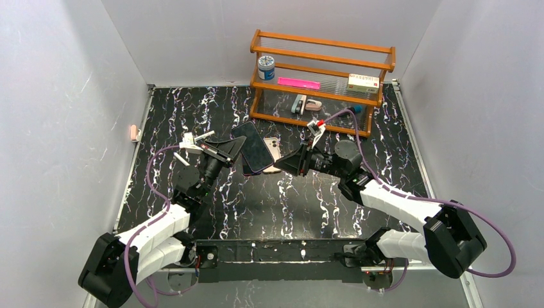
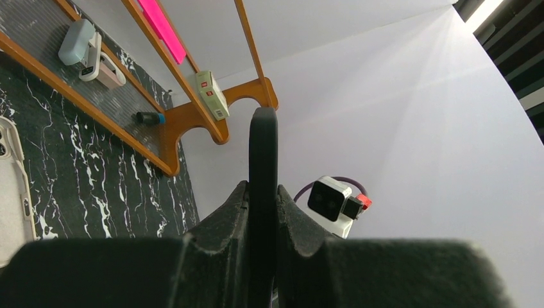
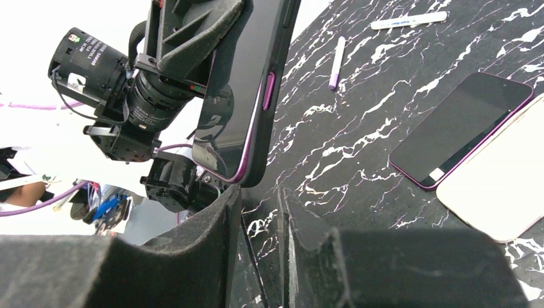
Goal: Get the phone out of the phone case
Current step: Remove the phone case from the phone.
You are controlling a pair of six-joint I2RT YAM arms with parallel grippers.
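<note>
Dark glossy phone [image 3: 247,83], with a thin purple line round its face and a purple side button, appears to sit inside its black case [image 3: 277,38]. From these views, then, the main step of the task looks undone. The left tool [image 2: 263,199] is pinched on the pair from both flat sides and holds it on edge, raised off the black marble-patterned desk [image 3: 359,160]. In the left wrist view it shows as a thin black blade rising from between the pressed pads.

The right tool [image 3: 260,218] sits just under the lower corner of the held phone. Its fingers are only a narrow slit apart, and nothing is gripped between them. The corner hangs just above that slit and seems not to be touching either finger.

My reading is that lifting and presenting are done. What is left is to catch the case rim or the phone's edge at that corner, peel one away from the other, and set both down.

One doubt remains. To the left of the right tool, a second dark slab with a purple edge [image 3: 462,125] lies flat on the desk, beside a cream-coloured flat piece [image 3: 507,186]. I cannot tell whether either belongs to this task, nor whether the held shell is truly full.
</note>
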